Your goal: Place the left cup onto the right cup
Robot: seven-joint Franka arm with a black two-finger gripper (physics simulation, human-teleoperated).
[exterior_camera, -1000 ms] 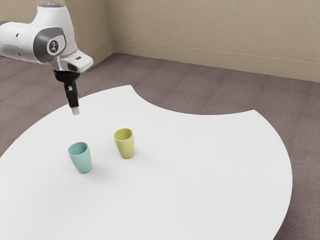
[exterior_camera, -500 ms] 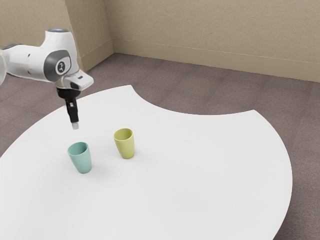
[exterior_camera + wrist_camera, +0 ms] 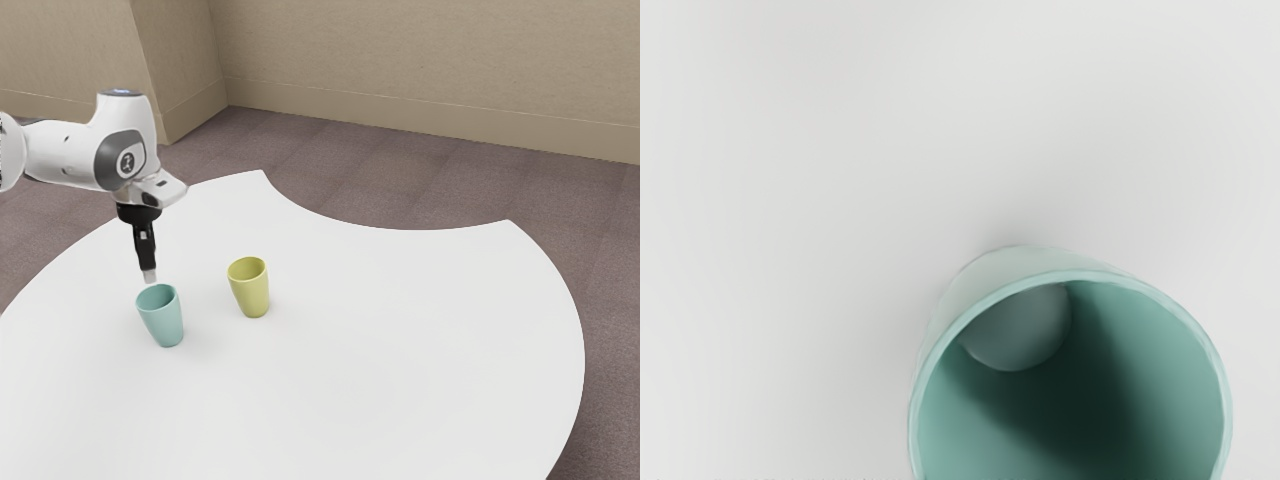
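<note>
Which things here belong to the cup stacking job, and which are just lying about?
Job: teal cup, yellow-green cup, pincer.
Just there: white table, carpet, beige wall.

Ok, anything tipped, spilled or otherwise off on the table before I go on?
Nothing stands out. The teal tapered cup and the yellow-green tapered cup both stand upright, apart, on the white table; the teal one looks empty. The black gripper hovers just above it.
</note>
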